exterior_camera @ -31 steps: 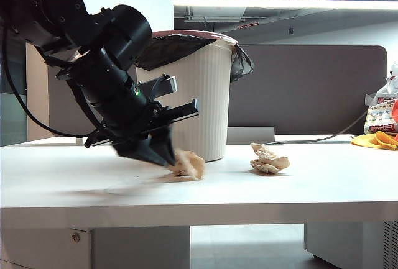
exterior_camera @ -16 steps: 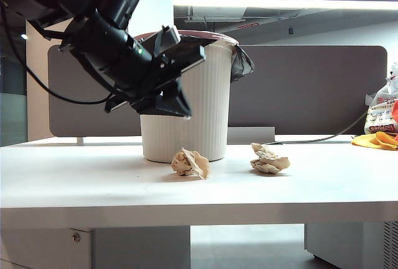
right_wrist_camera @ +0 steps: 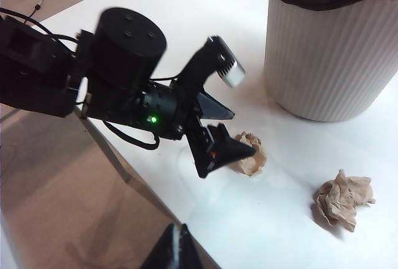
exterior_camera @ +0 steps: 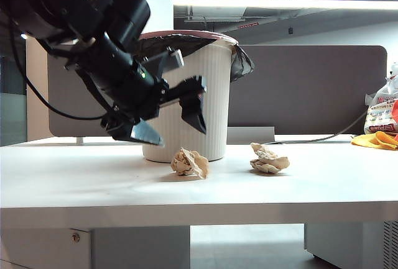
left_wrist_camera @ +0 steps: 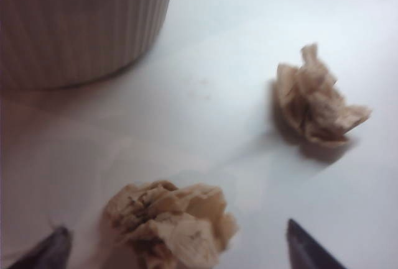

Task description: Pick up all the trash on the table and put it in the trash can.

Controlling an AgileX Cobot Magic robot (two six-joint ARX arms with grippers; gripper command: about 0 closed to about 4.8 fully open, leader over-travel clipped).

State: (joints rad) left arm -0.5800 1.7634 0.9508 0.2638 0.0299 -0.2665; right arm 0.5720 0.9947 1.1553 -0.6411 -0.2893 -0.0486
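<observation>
Two crumpled brown paper balls lie on the white table (exterior_camera: 186, 188) in front of the trash can (exterior_camera: 214, 95). My left gripper (exterior_camera: 177, 133) hangs open just above the left ball (exterior_camera: 189, 163), holding nothing. In the left wrist view that ball (left_wrist_camera: 171, 222) lies between the spread fingertips (left_wrist_camera: 298, 244), with the other ball (left_wrist_camera: 317, 104) and the can (left_wrist_camera: 81, 20) beyond. The second ball (exterior_camera: 269, 159) sits further right. My right gripper (right_wrist_camera: 178, 235) is shut and empty, over the table's edge; its view shows the left gripper (right_wrist_camera: 242, 133), both balls (right_wrist_camera: 249, 155) (right_wrist_camera: 343, 197) and the can (right_wrist_camera: 329, 58).
A grey-brown partition (exterior_camera: 311, 89) runs along the back of the table. At the far right lie a white snack bag (exterior_camera: 380, 113) and a yellow-orange item (exterior_camera: 376, 140), with a cable (exterior_camera: 323, 138) leading to them. Brown floor (right_wrist_camera: 74, 207) lies beyond the table edge.
The left gripper, shut at the left paper ball a second ago, rose without it, came back down part way and opened wide. The ball stayed on the table.
</observation>
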